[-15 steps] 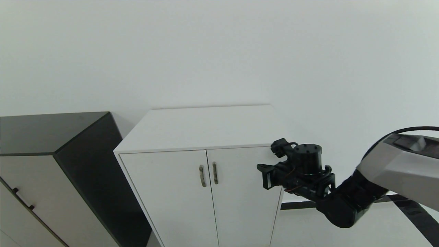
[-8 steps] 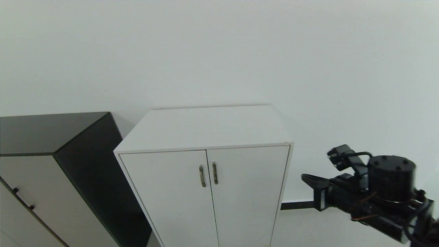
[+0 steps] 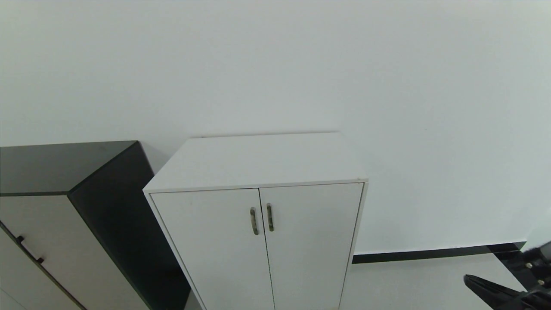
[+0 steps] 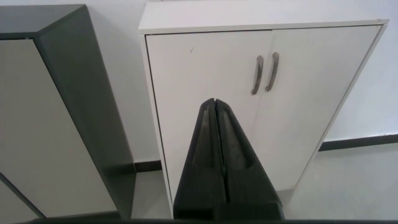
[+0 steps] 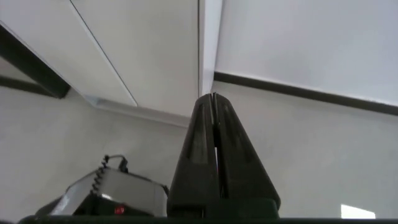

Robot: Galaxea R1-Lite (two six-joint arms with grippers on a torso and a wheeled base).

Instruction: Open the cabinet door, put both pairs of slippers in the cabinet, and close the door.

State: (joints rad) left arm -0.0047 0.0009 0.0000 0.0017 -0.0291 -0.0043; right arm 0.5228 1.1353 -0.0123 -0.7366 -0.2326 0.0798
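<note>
Right gripper [image 3: 475,283] sits low at 4 o'clock in the head view, at the frame corner. Its dark finger points toward 9 o'clock, roughly level, over the pale floor [image 3: 409,284]. In its own wrist view the two fingers are pressed flat together with nothing between them. It aims past the lower corner of the white cabinet [image 3: 258,159] and is well apart from it.

Left gripper [image 4: 215,107], in its own wrist view, also has its fingers pressed together tip to tip and holds nothing. It faces the cabinet front, with the tip lined up over the left door [image 4: 199,68]. I cannot tell any contact; it looks apart.

White cabinet stands on the floor at 6 o'clock in the head view, back against the wall [image 3: 301,64]. The left door and right door [image 3: 310,241] both lie flush and meet at a thin centre seam. Two vertical metal handles [image 3: 254,221], one per door, sit just beside each other either side of the seam, in the upper part of the doors.

Dark cabinet [image 3: 64,165] stands at 9 o'clock of the white one, just beside it. It has a black top and side, and a pale front with a small dark pull [image 3: 28,252].

Black baseboard [image 3: 430,254] runs along the wall foot, toward 3 o'clock from the white cabinet.
</note>
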